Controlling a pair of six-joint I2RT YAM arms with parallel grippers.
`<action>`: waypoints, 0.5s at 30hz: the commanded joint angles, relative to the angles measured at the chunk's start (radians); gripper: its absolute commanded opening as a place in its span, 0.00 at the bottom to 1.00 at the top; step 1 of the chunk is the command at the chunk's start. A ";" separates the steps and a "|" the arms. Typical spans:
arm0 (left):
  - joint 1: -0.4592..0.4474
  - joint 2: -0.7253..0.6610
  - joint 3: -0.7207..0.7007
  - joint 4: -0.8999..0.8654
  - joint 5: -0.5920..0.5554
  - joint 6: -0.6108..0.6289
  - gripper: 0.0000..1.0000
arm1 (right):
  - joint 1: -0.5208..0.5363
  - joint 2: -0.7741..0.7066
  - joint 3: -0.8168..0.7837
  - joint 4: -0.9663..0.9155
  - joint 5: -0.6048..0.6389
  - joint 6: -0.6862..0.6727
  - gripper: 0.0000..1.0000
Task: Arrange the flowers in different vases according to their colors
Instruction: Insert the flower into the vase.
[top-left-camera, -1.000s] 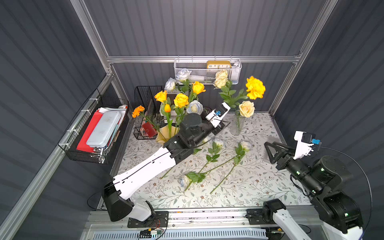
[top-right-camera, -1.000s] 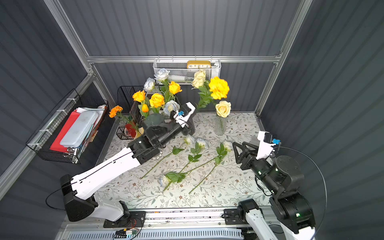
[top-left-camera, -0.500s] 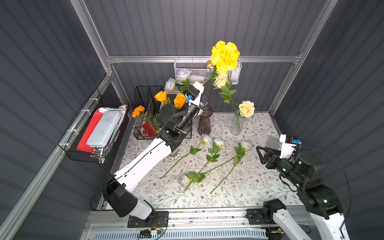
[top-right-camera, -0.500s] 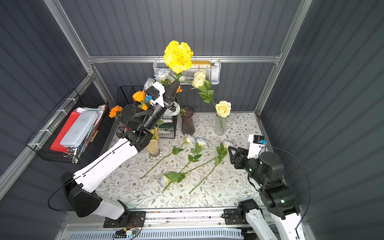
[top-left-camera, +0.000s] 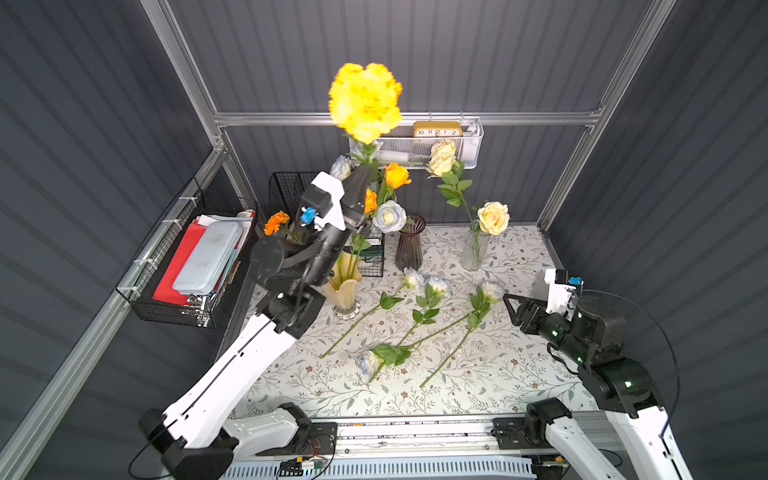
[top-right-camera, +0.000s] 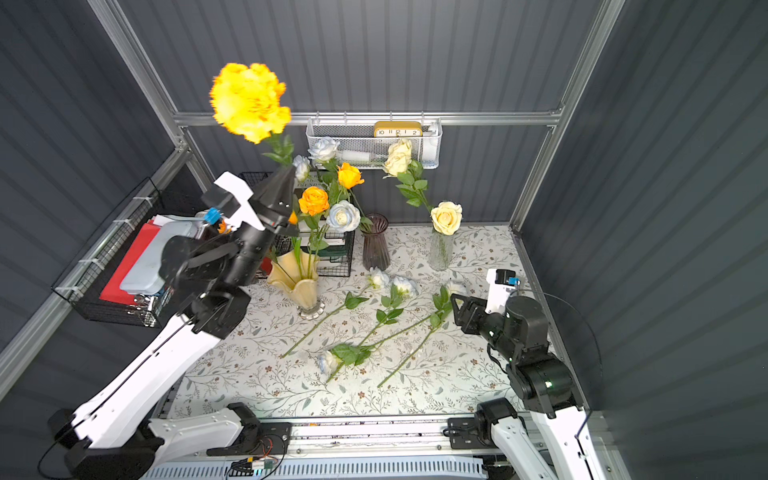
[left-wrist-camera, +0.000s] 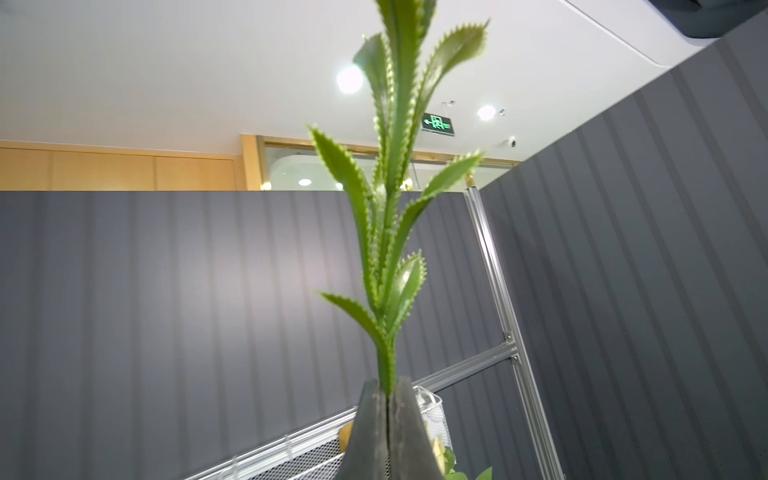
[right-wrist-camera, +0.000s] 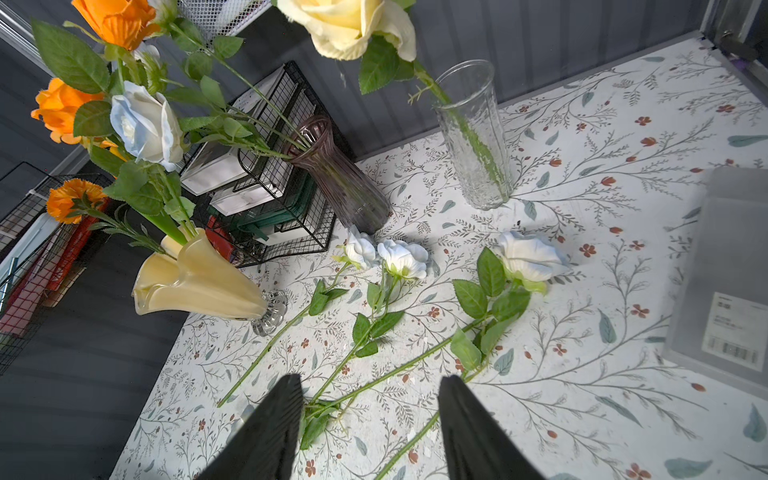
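My left gripper (top-left-camera: 363, 170) (top-right-camera: 286, 170) (left-wrist-camera: 388, 386) is shut on the green stem of a yellow marigold (top-left-camera: 365, 102) (top-right-camera: 249, 102), held upright high above the creamy-yellow vase (top-left-camera: 345, 286) (right-wrist-camera: 195, 282). That vase holds orange roses (top-right-camera: 313, 200) and a small orange marigold (top-left-camera: 276, 222). The purple vase (top-left-camera: 409, 245) (right-wrist-camera: 336, 178) holds a bluish-white rose (top-left-camera: 388, 216). Cream roses (top-left-camera: 493, 218) stand in the clear vase (top-left-camera: 473, 249) (right-wrist-camera: 473, 137). Several bluish-white roses (top-left-camera: 438, 284) (right-wrist-camera: 528, 257) lie on the tablecloth. My right gripper (top-left-camera: 511, 309) (right-wrist-camera: 371, 379) hovers open to the right of them.
A black wire rack (top-left-camera: 291, 195) stands behind the creamy-yellow vase. A wire basket (top-left-camera: 187, 266) of folders hangs on the left wall. A white mesh basket (top-left-camera: 415, 145) with a clock hangs on the back wall. A frosted plastic box (right-wrist-camera: 731, 266) lies at the table's right.
My left arm has swung up and to the left, lifting the yellow marigold from beside the clear vase to above the creamy-yellow vase. The right arm has shifted slightly near the table's right edge.
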 joint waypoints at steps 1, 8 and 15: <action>0.006 -0.075 -0.117 -0.020 -0.156 0.014 0.00 | -0.006 0.021 -0.016 0.056 -0.028 0.001 0.57; 0.066 -0.115 -0.336 0.133 -0.212 0.010 0.00 | -0.008 0.055 -0.034 0.100 -0.054 0.013 0.57; 0.265 -0.059 -0.417 0.196 -0.116 -0.111 0.00 | -0.011 0.047 -0.056 0.094 -0.053 0.007 0.57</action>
